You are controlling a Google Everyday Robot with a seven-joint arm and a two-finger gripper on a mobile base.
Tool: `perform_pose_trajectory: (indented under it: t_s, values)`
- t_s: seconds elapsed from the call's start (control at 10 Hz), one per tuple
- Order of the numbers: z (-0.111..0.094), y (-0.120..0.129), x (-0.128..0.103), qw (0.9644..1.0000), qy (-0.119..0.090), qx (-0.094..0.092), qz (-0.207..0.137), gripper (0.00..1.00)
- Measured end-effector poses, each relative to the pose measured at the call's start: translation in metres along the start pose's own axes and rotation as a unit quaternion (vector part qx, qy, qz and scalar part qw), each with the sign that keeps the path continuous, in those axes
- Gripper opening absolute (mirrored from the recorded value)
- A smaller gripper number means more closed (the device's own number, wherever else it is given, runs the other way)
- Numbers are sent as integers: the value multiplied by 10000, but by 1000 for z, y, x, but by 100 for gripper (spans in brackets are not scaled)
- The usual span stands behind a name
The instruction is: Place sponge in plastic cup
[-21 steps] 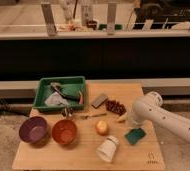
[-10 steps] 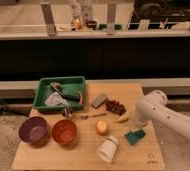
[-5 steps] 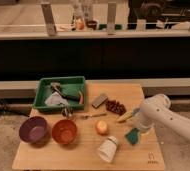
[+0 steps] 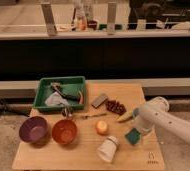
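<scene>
Lower right of frame: gripper (image 4: 136, 131) hidden at the white arm's (image 4: 170, 123) end, directly above the teal sponge (image 4: 133, 136); grip state impossible to tell. Just left, tipped on the wooden table (image 4: 83, 157), white plastic cup (image 4: 107, 148).

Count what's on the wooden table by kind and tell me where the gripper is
Bowls: 2, purple and orange
Cups: 1, white cup
Trays: 1, green tray
Sponges: 1, teal sponge
Grey blocks: 1
Orange round fruit: 1
Total of these: 7
The gripper is above the sponge.
</scene>
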Motion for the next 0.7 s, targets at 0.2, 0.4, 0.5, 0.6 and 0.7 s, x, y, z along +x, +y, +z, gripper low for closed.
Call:
perform_pose_trajectory:
  t_s: [0.2, 0.4, 0.5, 0.6, 0.7]
  values:
    - [2, 0, 1, 10000, -46, -14, -63, 80]
    - [3, 0, 1, 9999, -41, -35, -109, 80]
    - [4, 1, 1, 9999, -35, -50, -125, 80]
    - [5, 0, 1, 9999, -38, -50, -138, 80]
    - [5, 0, 1, 9999, -36, -41, -140, 80]
